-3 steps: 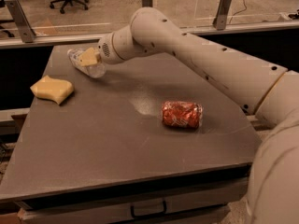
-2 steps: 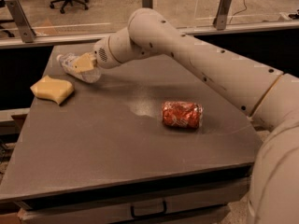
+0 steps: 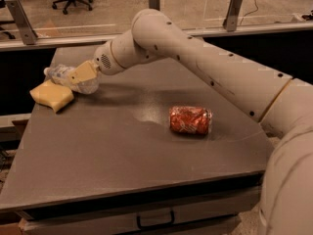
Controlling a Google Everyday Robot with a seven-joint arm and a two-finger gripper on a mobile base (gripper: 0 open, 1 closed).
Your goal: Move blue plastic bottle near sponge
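Observation:
The blue plastic bottle [image 3: 63,75] is a small clear bottle lying sideways at my gripper [image 3: 83,78], cap end pointing left. The gripper is opening around the bottle at the table's far left, just above the surface. The sponge [image 3: 51,95], a pale yellow foam block with wavy edges, lies on the table right below and left of the bottle. The bottle's cap end is over the sponge's upper edge; I cannot tell if they touch.
A crushed red soda can [image 3: 190,120] lies on its side right of the table's middle. The grey table [image 3: 122,155] has its left edge close to the sponge. A glass barrier with metal posts [image 3: 234,6] runs behind the table.
My gripper has carried the bottle further left, from beside the sponge's right to right above it. The sponge has shifted slightly left; the can has not moved.

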